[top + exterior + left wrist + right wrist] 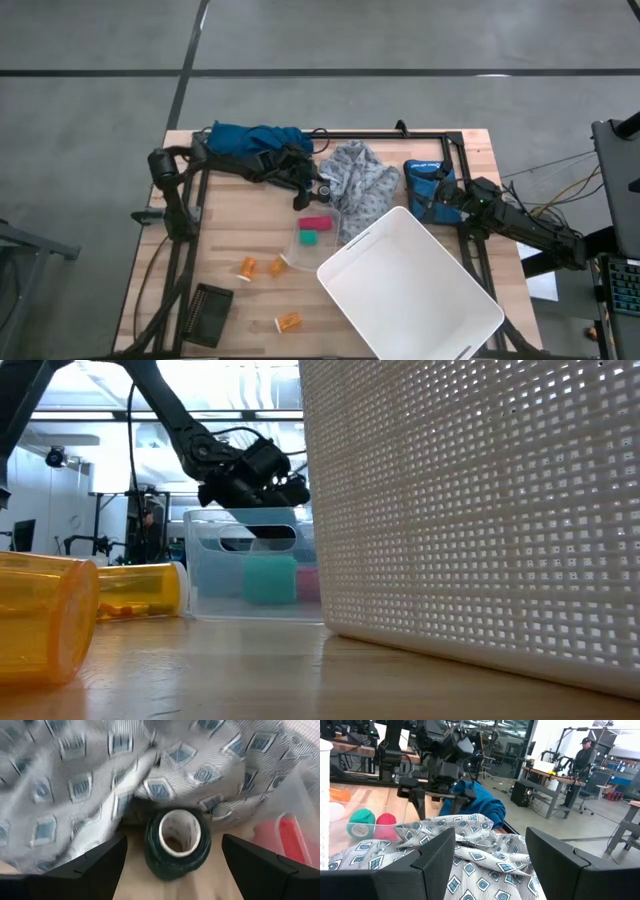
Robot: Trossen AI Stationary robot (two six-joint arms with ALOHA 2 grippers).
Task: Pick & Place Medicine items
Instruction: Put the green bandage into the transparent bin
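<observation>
Three small orange pill bottles with white caps lie on their sides on the wooden table: two [247,267] [277,267] side by side and one [289,322] nearer the front edge. No gripper touches them. My left gripper [173,842] is open at the left edge of the grey patterned cloth [360,185]. Its fingers stand on either side of a dark tape roll [175,842] without touching it. My right gripper [490,847] waits open at the table's right side, level, looking over the grey cloth.
A large white mesh basket [410,290] fills the front right. A clear tub [312,232] holding a teal and a pink roll stands between the bottles and the cloth. A blue cloth [255,140] lies at the back, and a black block [210,312] at the front left.
</observation>
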